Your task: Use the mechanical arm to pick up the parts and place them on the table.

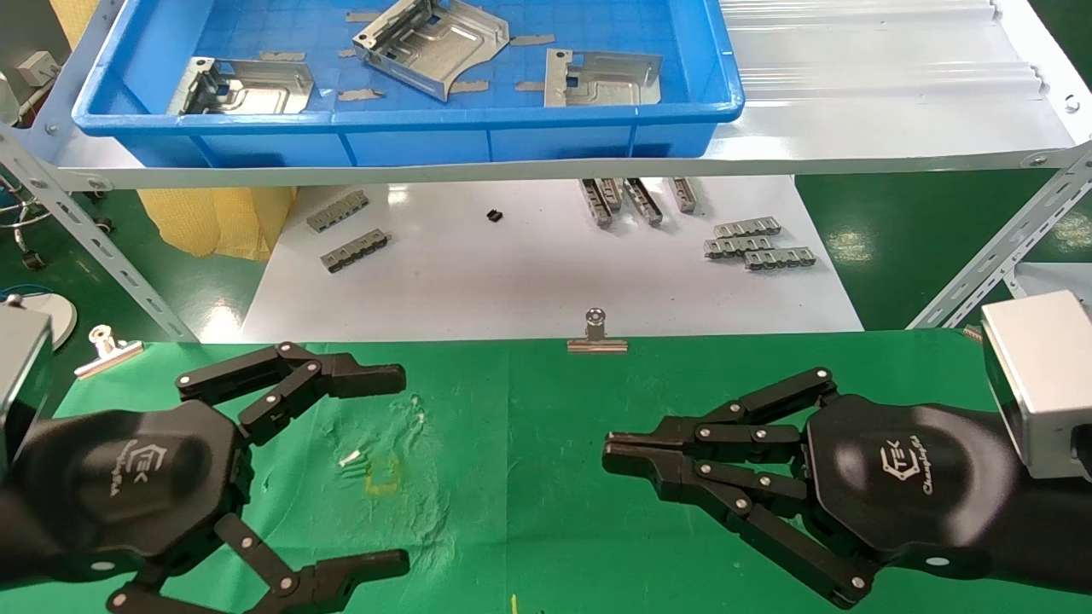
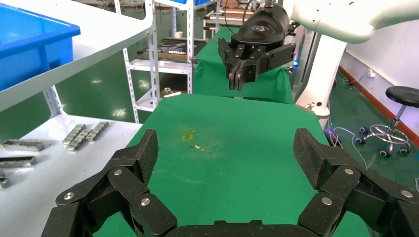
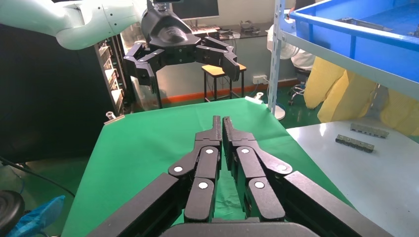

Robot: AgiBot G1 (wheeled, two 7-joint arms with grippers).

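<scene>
Parts point(image 1: 431, 44) are lying in the blue tray point(image 1: 409, 115) above the green desk point(image 1: 529, 409), where the left pincer point(image 1: 375, 469) is hovering spread wide, the right pincer point(image 1: 610, 452) pressed closed and empty.

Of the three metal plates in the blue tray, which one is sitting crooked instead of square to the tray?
The middle plate, farthest back in the blue tray. It lies rotated at an angle, while the left plate and right plate lie roughly square to the tray's front wall.
</scene>
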